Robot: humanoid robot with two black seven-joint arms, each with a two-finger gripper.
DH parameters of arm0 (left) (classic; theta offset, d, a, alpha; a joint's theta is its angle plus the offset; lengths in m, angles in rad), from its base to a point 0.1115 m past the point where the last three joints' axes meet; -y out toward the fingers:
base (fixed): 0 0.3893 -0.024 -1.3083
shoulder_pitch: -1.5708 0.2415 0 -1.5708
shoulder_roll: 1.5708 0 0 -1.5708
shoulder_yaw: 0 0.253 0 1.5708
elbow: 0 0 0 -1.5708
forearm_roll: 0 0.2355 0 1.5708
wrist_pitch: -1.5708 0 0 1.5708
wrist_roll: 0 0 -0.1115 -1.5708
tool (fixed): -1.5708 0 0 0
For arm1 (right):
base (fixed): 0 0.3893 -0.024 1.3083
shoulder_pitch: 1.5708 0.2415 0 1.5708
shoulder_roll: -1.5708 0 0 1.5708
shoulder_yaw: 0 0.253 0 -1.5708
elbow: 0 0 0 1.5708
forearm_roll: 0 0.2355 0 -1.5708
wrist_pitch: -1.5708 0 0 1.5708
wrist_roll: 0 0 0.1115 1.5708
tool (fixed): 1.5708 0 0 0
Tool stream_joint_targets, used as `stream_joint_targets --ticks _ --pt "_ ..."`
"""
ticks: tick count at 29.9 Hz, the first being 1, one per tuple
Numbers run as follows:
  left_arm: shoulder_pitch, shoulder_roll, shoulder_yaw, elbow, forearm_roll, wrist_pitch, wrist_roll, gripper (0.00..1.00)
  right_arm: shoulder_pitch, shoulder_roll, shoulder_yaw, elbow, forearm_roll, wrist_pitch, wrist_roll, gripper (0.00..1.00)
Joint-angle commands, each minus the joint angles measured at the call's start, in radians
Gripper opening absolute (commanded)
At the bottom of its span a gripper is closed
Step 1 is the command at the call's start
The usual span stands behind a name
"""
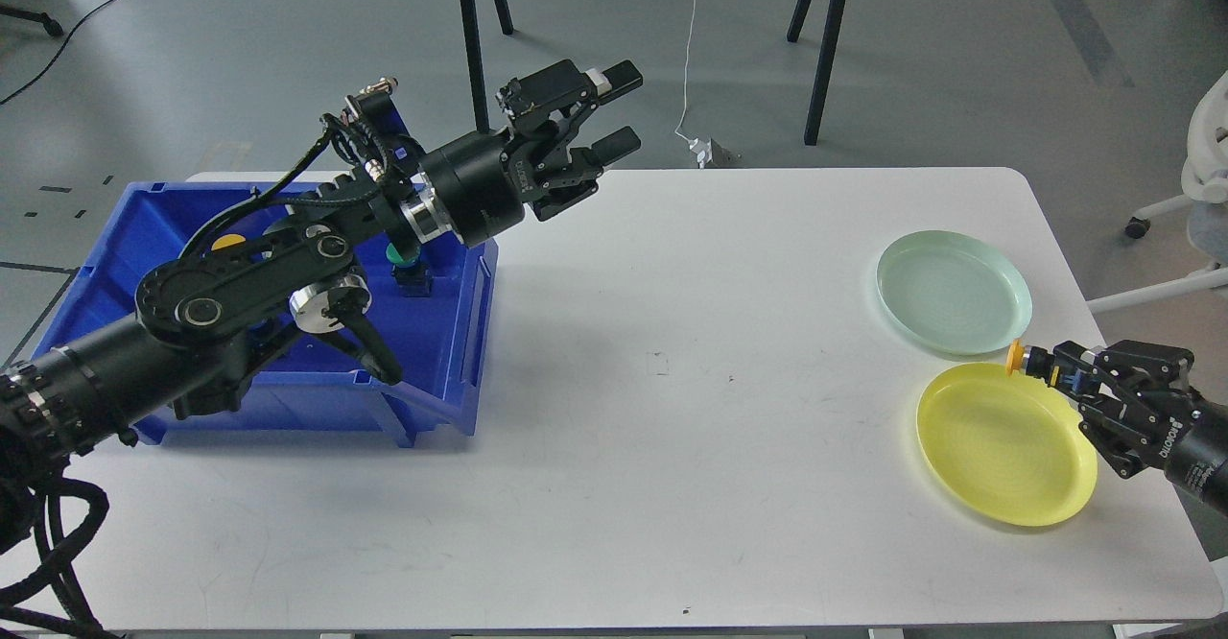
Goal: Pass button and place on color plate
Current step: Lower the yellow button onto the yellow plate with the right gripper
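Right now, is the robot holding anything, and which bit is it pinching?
The right gripper holds a yellow-capped button by its body, cap sticking out over the yellow plate. The left gripper is open and holds nothing.

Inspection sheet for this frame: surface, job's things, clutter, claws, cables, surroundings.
Surface: white table, a few small dark specks.
Job's things: yellow button at the rim of the yellow plate; pale green plate just behind it; blue bin at left holding more buttons, one green-capped.
Clutter: nothing seen.
Claws: left claw open, empty, raised above the table's far edge; right claw shut on the yellow button.
Cables: white cord on the floor; black cables at far left.
Surroundings: grey floor, black stand legs, white chair base.
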Motion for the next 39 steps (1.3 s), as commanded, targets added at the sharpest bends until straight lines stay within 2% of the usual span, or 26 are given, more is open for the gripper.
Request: stream_joint_targets --ticks 1,16,21,26,39 --pt "0.008 0.0 0.001 0.0 0.002 0.001 0.0 0.82 0.003 0.021 -0.034 -0.054 0.0 0.0 0.0 0.11" --pt "0.008 -0.014 0.004 0.018 0.002 0.001 0.0 0.82 0.015 0.108 -0.091 -0.104 -0.051 0.0 0.0 0.14" --pt "0.01 -0.014 0.004 0.018 0.002 0.001 0.0 0.83 0.015 0.108 -0.09 -0.113 -0.05 0.0 0.0 0.28" --pt "0.01 -0.015 0.005 0.018 0.002 0.001 0.0 0.82 0.016 0.108 -0.088 -0.113 -0.048 0.0 0.0 0.48" --pt "0.01 -0.014 0.002 0.018 0.002 0.001 0.0 0.83 0.016 0.108 -0.085 -0.108 -0.043 0.0 0.0 0.62"
